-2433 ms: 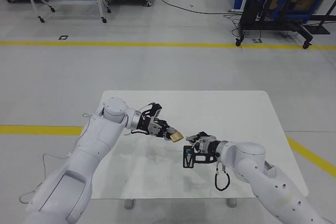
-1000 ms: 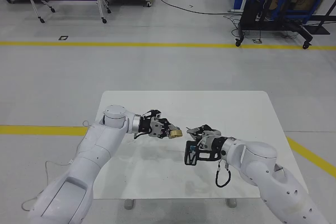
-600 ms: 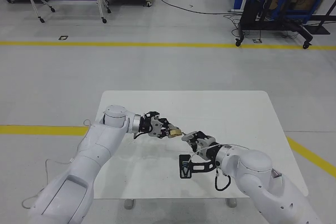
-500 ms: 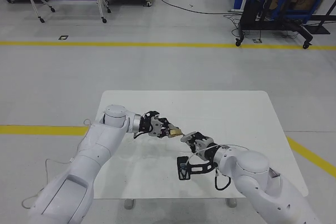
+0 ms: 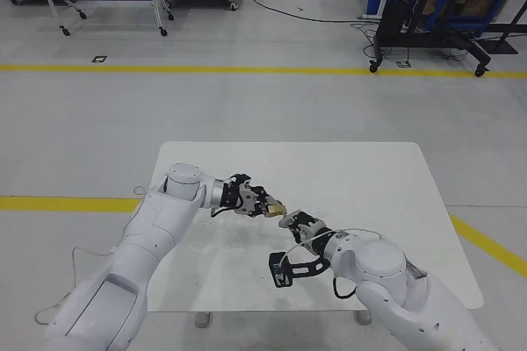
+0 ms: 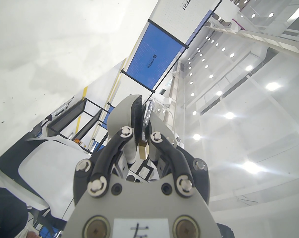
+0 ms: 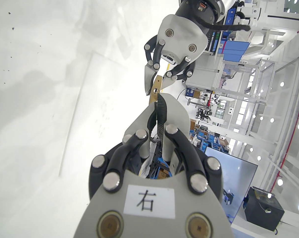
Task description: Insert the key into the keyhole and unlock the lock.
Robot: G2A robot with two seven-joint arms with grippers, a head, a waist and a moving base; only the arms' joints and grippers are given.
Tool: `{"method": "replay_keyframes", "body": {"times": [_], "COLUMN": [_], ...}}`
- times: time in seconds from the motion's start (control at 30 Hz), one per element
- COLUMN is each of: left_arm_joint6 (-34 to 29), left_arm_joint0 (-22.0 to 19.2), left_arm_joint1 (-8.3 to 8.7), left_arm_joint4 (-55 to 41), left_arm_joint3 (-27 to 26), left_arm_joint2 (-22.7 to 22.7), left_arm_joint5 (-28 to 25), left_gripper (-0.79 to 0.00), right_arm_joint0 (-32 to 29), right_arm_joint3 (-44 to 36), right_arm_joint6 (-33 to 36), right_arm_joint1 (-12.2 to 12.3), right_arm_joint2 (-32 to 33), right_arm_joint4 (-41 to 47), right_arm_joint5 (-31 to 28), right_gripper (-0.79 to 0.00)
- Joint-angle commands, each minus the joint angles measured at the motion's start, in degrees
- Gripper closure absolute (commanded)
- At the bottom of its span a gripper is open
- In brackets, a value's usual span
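Observation:
My left gripper (image 5: 262, 205) is shut on a small brass padlock (image 5: 275, 209), held above the middle of the white table (image 5: 378, 175). In the left wrist view the lock's brass body (image 6: 144, 151) sits between the fingers, with a silver metal part (image 6: 148, 111) at their tips. My right gripper (image 5: 292, 219) meets the lock tip to tip from the front right. In the right wrist view its shut fingers (image 7: 162, 110) press against the end of the padlock (image 7: 155, 89), which the left gripper (image 7: 156, 86) holds. The key is hidden between the right pads.
Both grippers hang over the bare tabletop (image 7: 40, 63), well in from its edges. Grey floor with yellow lines (image 5: 246, 68) surrounds the table. A black wheeled frame (image 5: 430, 39) stands far behind at the right.
The right gripper has closed the gap and now touches the padlock's end, and its wrist has rolled toward the table's front. The left gripper has stayed almost in place with the lock.

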Motion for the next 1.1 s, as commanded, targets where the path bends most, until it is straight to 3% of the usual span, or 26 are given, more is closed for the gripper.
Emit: {"method": "replay_keyframes", "body": {"times": [0.0, 1.07], "left_arm_joint6": [0.00, 1.50], "left_arm_joint0": [-0.01, 0.01], "left_arm_joint1": [0.01, -0.01], "left_arm_joint4": [0.20, 0.80], "left_arm_joint3": [-0.15, -0.87], "left_arm_joint2": [0.13, 1.09], "left_arm_joint5": [-0.09, -0.95], "left_gripper": [0.000, 0.000], "right_arm_joint0": [0.27, 2.00], "right_arm_joint3": [0.10, 2.14], "right_arm_joint6": [0.27, 4.08], "right_arm_joint1": [-0.14, -2.05], "right_arm_joint2": [-0.23, -2.13], "right_arm_joint4": [0.12, 1.24], "right_arm_joint5": [-0.12, -1.62], "right_gripper": [0.000, 0.000]}}
